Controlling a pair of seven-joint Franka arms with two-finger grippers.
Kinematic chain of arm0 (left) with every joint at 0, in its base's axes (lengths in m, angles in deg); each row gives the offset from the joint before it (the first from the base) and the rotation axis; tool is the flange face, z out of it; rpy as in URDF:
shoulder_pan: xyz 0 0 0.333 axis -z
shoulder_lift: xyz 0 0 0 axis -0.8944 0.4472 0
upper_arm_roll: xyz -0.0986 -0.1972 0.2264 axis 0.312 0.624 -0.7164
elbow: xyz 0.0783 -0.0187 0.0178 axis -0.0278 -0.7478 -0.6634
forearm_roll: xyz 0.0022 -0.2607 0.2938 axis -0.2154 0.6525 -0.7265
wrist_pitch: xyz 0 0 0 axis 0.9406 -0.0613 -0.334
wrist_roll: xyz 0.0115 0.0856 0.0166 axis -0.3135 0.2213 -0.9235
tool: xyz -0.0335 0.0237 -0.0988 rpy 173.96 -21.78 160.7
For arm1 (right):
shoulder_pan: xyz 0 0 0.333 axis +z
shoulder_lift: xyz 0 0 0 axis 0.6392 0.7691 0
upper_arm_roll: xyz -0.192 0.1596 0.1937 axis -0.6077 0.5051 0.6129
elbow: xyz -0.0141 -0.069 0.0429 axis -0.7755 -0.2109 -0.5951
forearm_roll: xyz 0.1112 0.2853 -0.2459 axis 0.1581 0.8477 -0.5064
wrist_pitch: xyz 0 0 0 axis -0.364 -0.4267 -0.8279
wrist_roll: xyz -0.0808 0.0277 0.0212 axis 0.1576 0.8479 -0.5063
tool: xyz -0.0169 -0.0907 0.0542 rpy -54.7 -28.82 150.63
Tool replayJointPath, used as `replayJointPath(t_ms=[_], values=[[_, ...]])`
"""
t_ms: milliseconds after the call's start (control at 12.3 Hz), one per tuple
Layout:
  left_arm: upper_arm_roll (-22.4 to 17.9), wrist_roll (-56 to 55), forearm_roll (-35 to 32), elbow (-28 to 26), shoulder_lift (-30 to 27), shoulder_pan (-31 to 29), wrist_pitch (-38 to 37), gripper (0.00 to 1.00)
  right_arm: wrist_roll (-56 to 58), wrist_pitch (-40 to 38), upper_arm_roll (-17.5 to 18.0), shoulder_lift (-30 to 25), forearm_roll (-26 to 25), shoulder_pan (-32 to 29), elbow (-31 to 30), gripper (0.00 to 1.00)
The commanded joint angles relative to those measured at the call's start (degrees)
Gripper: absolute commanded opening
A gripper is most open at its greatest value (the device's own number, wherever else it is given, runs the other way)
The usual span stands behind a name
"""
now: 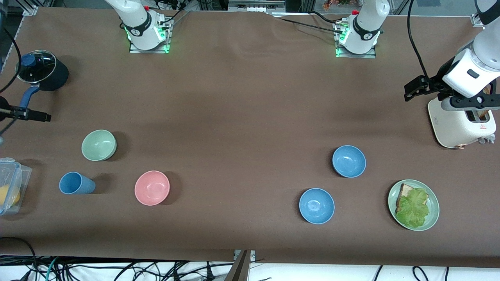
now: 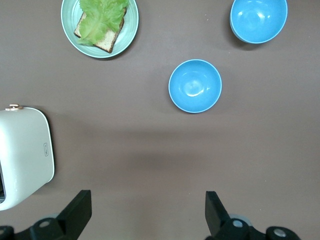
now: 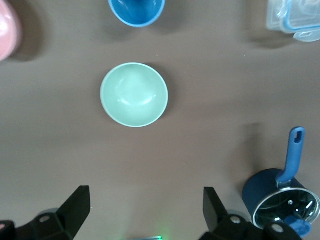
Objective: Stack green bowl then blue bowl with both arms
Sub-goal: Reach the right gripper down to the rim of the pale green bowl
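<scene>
Nearest camera: 1 blue bowl (image 1: 316,205), upright. Green bowl (image 1: 99,145) sits at right arm's end, light, rigid, slick; pinch its rim. Left gripper (image 2: 145,210) and right gripper (image 3: 145,210): fingers apart, empty.

Two blue bowls (image 2: 195,85) (image 2: 258,20) upright on the brown surface (image 2: 150,150) (well apart from the toaster (image 2: 22,152)), plate (image 2: 129,27) beside.
</scene>
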Motion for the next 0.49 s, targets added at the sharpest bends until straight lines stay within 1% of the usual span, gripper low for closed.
replayJointPath(t_ms=[0, 162, 405], values=[[0.5, -0.4, -1.0, 0.5, -0.4, -0.4, -1.1, 1.00, 2.9, 4.5, 0.5, 2.7, 0.5, -1.5, -2.6, 1.00], [0.5, -0.4, -1.0, 0.5, -0.4, -0.4, -1.1, 1.00, 3.0, 13.1, 0.5, 2.6, 0.2, -1.4, -9.0, 0.99], [0.5, -0.4, -1.0, 0.5, -0.4, -0.4, -1.1, 1.00, 4.2, 28.3, 0.6, 1.9, 0.2, -1.3, -21.6, 0.99]])
